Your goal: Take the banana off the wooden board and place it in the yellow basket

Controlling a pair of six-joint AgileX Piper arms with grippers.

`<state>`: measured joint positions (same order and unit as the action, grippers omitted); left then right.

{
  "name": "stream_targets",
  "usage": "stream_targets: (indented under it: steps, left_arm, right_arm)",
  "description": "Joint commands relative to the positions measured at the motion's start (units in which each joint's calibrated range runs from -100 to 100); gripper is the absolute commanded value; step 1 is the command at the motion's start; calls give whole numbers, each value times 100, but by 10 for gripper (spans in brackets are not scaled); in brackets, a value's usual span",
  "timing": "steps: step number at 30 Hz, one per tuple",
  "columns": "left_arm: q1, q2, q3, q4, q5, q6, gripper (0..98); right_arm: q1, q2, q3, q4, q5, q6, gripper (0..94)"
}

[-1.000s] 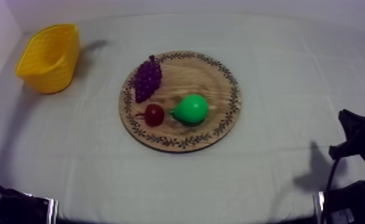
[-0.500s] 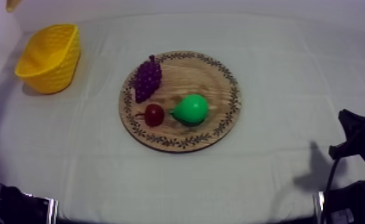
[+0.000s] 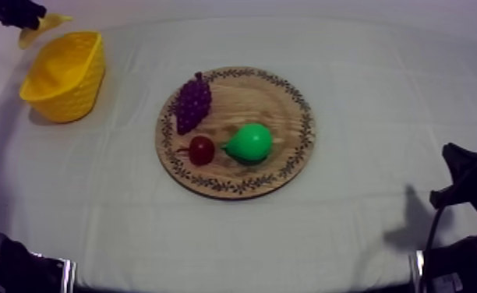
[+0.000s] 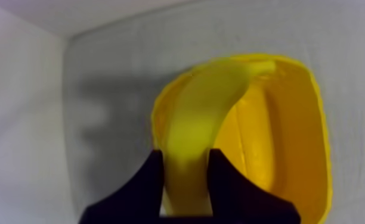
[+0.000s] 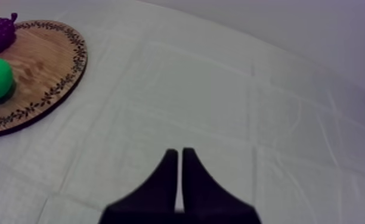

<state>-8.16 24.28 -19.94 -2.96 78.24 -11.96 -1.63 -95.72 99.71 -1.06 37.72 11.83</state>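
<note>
My left gripper [image 4: 186, 156] clamps its black fingers round the curved yellow toy banana [image 4: 203, 107], which hangs just above the yellow woven basket [image 4: 307, 137]. My right gripper [image 5: 179, 154], fingers pressed together on nothing, sits well apart from the basket, beyond the round wooden board [image 3: 280, 101] bearing purple grapes [image 3: 192, 103], a green pear [image 3: 251, 142] and a small red fruit [image 3: 202, 150].

banana [image 3: 51, 21] partly hidden by left end effector [image 3: 17, 12]

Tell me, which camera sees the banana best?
The left wrist view: the banana is close up, gripped by the left end effector over the yellow basket. The top view catches a small piece by the basket. The right wrist view faces bare white cloth.
</note>
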Motion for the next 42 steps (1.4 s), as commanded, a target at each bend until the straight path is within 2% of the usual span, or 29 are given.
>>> stream_targets:
  steps: [1,7,13,16,19,25,35,42]
  left_arm:
    - [5,87,213,-2,-148,22,266]
    - [28,300,594,40,-387,36,325]
    - [117,229,889,57,-457,32,592]
    - [180,4,1082,60,-472,64,653]
    - [260,-381,1348,62,-504,116,668]
    - [448,-1479,1970,120,-591,279,622]
    - [738,-3561,3033,222,-623,577,382]
    - [889,-4947,4132,384,-894,598,250]
  right_arm:
    - [2,-3,-5,1,2,2,6]
    - [2,-3,-5,1,2,2,6]
    - [2,-3,-5,1,2,2,6]
    - [2,-3,-5,1,2,2,6]
    - [2,-3,-5,1,2,2,6]
    - [2,-3,-5,1,2,2,6]
    - [2,-3,-5,1,2,2,6]
    - [2,-3,-5,1,2,2,6]
